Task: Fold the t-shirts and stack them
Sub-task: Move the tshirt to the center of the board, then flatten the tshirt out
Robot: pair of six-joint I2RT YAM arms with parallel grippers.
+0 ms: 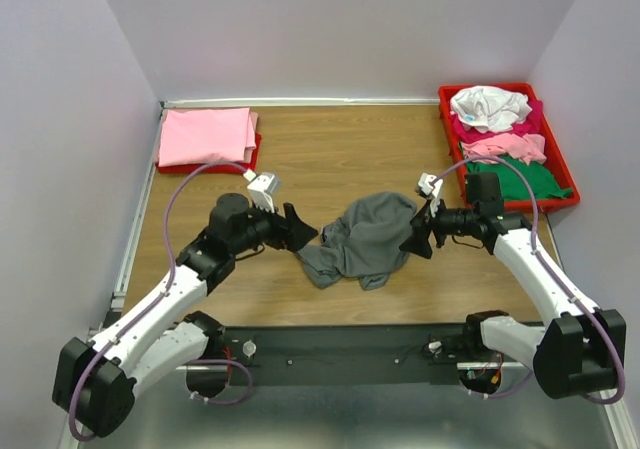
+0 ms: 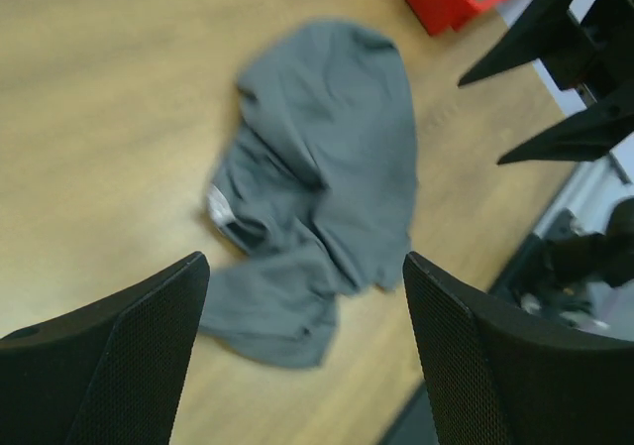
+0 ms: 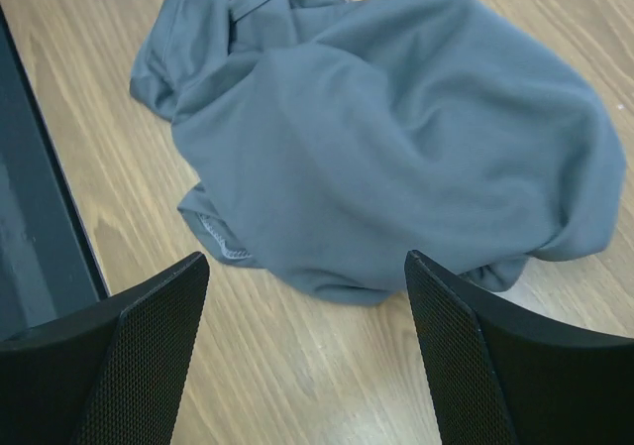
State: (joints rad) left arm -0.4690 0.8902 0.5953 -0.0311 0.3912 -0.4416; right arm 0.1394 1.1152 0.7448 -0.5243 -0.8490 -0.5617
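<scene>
Eyeing the dark grey t-shirt point(image 1: 365, 239), crumpled in a heap on the surface point(image 1: 330, 149) right between the left pincer point(image 1: 308, 231) and the right pincer point(image 1: 412, 234), just ahead of both sets of fingertips; both released, spread wide, grasping nothing; judging it soft, light and limp, likely to sag and drag rather than keep a shape; best pinched at one layer of edge, say the stitched hem point(image 3: 220, 242) nearest the right pincer or the collar by the white neck label point(image 2: 218, 205) ahead of the left pincer, not the bunched middle; off behind the right pincer, a red tray point(image 1: 560, 201) heaped with a white shirt point(image 1: 490, 107), a magenta shirt point(image 1: 470, 129), a pink shirt point(image 1: 505, 147) and a green shirt point(image 1: 520, 177), all unfolded; well beyond the left pincer, a folded pink shirt point(image 1: 205, 136) lying over a second red tray point(image 1: 200, 168).
</scene>
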